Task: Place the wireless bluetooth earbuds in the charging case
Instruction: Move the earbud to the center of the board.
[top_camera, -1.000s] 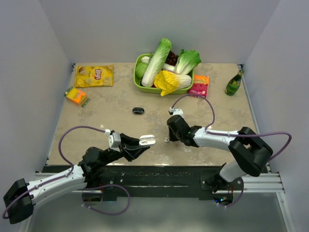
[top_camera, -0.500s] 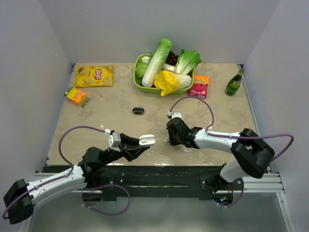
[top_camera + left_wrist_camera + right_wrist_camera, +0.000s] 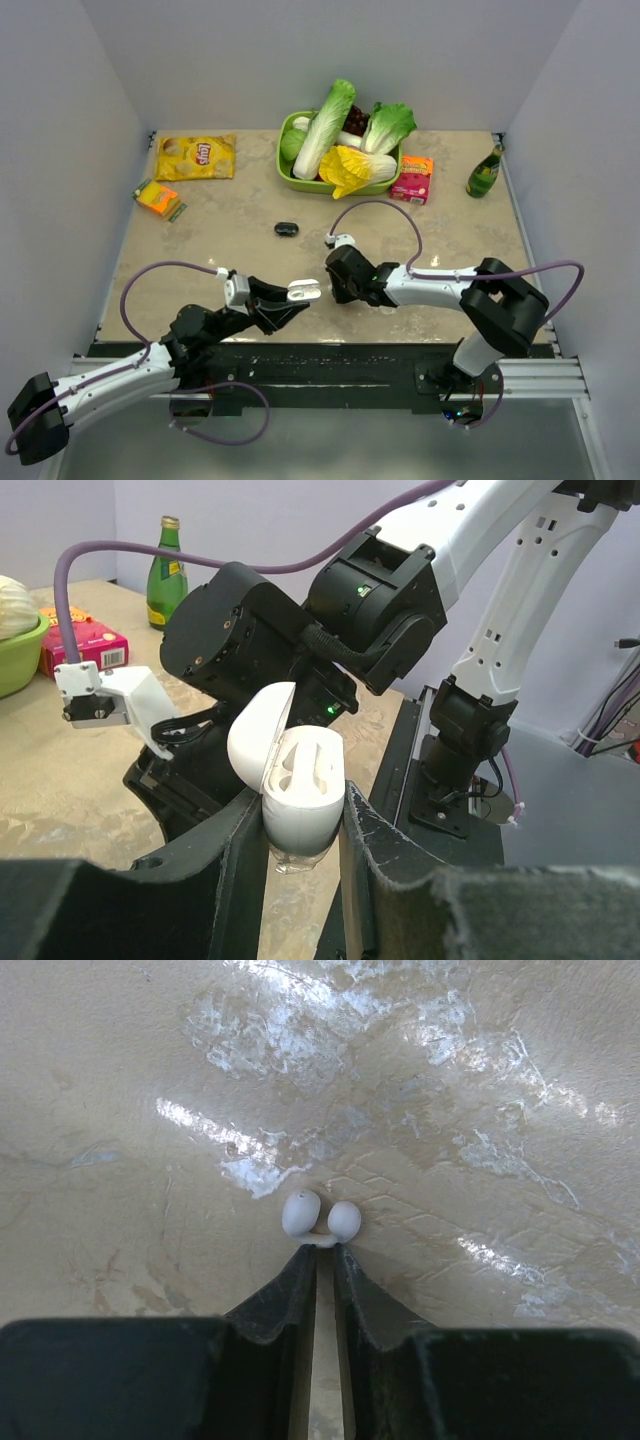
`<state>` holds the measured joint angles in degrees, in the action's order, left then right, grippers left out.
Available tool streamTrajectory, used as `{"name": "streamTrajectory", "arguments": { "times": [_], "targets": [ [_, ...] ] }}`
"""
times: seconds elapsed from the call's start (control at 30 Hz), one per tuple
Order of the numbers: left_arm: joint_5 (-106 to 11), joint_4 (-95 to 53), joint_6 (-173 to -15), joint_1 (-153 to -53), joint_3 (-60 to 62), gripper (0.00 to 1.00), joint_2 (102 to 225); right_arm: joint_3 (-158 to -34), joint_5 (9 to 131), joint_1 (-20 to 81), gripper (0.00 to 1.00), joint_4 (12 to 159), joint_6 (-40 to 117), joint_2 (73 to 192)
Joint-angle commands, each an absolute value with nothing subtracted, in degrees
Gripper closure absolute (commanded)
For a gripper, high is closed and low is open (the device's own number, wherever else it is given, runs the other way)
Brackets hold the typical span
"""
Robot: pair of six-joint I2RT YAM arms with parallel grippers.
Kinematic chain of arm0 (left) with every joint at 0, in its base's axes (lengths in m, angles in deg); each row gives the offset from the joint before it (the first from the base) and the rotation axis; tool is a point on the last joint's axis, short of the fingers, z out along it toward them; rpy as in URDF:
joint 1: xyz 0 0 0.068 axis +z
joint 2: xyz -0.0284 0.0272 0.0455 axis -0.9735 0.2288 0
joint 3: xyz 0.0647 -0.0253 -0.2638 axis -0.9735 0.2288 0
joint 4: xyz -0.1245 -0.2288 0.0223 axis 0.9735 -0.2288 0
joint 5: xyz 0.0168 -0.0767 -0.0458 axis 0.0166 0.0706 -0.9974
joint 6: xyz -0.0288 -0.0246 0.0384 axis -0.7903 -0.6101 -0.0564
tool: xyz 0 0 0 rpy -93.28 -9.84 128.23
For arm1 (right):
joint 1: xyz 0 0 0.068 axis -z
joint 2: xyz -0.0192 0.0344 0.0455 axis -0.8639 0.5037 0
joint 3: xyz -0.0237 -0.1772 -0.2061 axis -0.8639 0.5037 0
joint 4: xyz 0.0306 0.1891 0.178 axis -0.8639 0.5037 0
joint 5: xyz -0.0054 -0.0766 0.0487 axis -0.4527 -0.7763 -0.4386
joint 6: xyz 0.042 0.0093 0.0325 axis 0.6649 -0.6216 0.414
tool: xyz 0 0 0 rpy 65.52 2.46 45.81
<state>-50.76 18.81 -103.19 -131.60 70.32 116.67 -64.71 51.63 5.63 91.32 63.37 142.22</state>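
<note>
The white charging case (image 3: 300,792) stands with its lid (image 3: 253,742) flipped open and its moulded sockets showing, clamped between the fingers of my left gripper (image 3: 295,828). From above, the case (image 3: 305,291) hangs over the front part of the table at my left gripper (image 3: 296,296). Two white earbuds (image 3: 322,1217) lie side by side, their stems pinched in the tips of my right gripper (image 3: 320,1248), just over the tabletop. My right wrist (image 3: 345,273) sits close to the right of the case and hides the earbuds from above.
A green bowl (image 3: 288,176) of vegetables stands at the back centre, with a pink box (image 3: 412,178) and a green bottle (image 3: 485,172) to its right. A yellow chip bag (image 3: 196,157) and an orange packet (image 3: 158,198) lie back left. A small black object (image 3: 286,229) lies mid-table.
My right arm has shifted a little to the left with the earbuds, ending close beside the open case. The left arm and the case have stayed put.
</note>
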Motion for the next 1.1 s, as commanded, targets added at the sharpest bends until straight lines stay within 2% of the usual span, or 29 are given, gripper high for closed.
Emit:
{"name": "streamTrajectory", "arguments": {
  "times": [0.0, 0.17, 0.3, 0.57, 0.67, 0.77, 0.8, 0.87, 0.9, 0.93, 1.07],
  "targets": [
    [-50.63, 19.89, -103.51, -131.88, 72.76, 1.00, 116.27, -65.40, 48.60, 5.26, 0.84, 93.26, 62.37, 138.28],
    [-50.63, 20.60, -103.33, -131.88, 72.76, 1.00, 116.18, -64.25, 50.35, 5.35, 0.74, 92.64, 55.96, 131.93],
    [-50.63, 20.51, -103.25, -131.88, 72.93, 1.00, 115.74, -65.65, 53.16, 5.35, 0.59, 93.52, 50.42, 133.41],
    [-50.54, 19.81, -103.95, -131.97, 73.20, 1.00, 114.77, -67.68, 57.82, 5.35, 0.55, 92.73, 48.30, 137.99],
    [-50.45, 19.46, -103.95, -131.97, 73.20, 1.00, 114.33, -67.85, 57.03, 5.35, 0.60, 93.17, 48.82, 137.38],
    [-50.28, 19.37, -103.86, -131.97, 73.20, 1.00, 114.42, -67.51, 55.54, 5.35, 0.74, 93.87, 49.44, 136.67],
    [-50.19, 19.54, -103.77, -131.97, 73.20, 1.00, 114.51, -67.42, 55.01, 5.35, 0.83, 94.13, 49.61, 136.67],
    [-50.37, 19.89, -103.69, -131.97, 73.20, 1.00, 115.03, -66.89, 54.75, 5.35, 0.90, 94.40, 49.96, 136.93],
    [-50.45, 19.98, -103.69, -131.97, 73.11, 1.00, 115.21, -66.72, 55.01, 5.35, 0.97, 94.31, 50.14, 137.45],
    [-50.54, 20.07, -103.69, -131.97, 73.20, 1.00, 115.39, -66.54, 55.18, 5.35, 1.00, 93.88, 50.32, 137.72],
    [-50.63, 20.60, -103.86, -131.97, 73.29, 1.00, 115.65, -66.19, 56.32, 5.35, 1.00, 92.47, 51.28, 139.56]
  ]
}}
